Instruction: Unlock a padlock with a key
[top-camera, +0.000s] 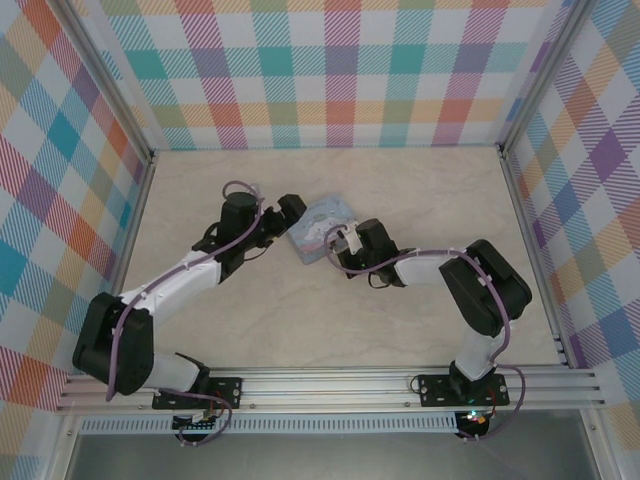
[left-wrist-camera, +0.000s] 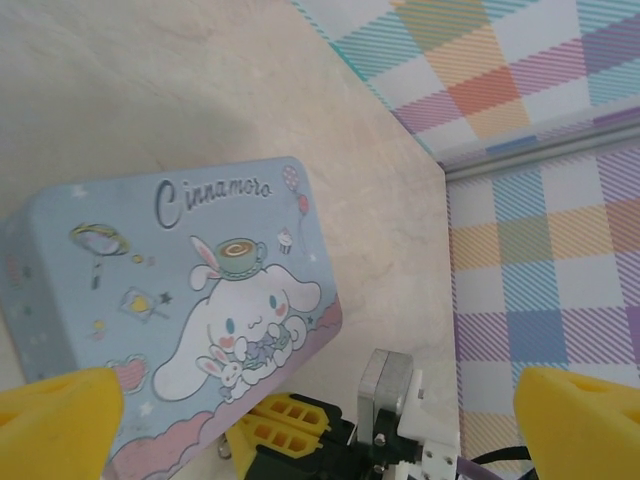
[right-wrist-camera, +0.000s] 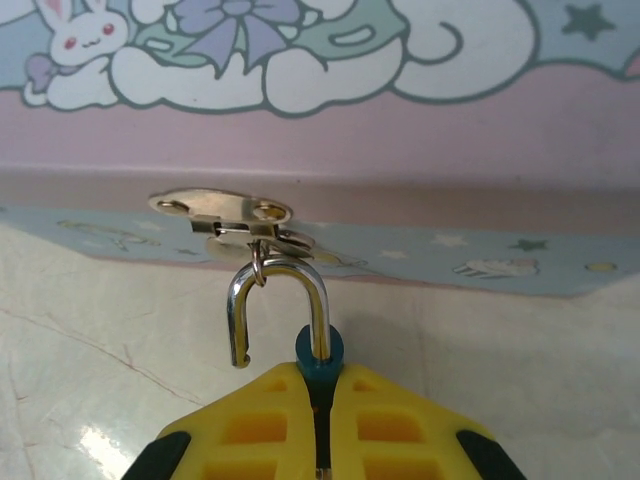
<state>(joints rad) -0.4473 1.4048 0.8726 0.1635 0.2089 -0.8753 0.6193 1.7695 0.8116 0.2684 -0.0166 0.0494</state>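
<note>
The padlock (right-wrist-camera: 320, 352) shows its blue top between the yellow fingers of my right gripper (right-wrist-camera: 318, 385), which is shut on its body. Its metal shackle (right-wrist-camera: 280, 275) stands open: the left leg hangs free, and the bow is hooked through the ring of the hasp (right-wrist-camera: 222, 210) on the pale-blue cartoon tin (right-wrist-camera: 300, 130). The key is hidden. My left gripper (left-wrist-camera: 318, 425) is open, its yellow fingertips (left-wrist-camera: 55, 420) spread wide high above the table. From above, the left gripper (top-camera: 285, 215) and right gripper (top-camera: 340, 238) flank the tin (top-camera: 322, 225).
The tin lies near the middle of a pale marble-patterned table (top-camera: 400, 330) walled by checked panels (top-camera: 340, 70). Both arms reach in from the near edge, the left arm (top-camera: 170, 290) from the left and the right arm (top-camera: 470, 285) from the right.
</note>
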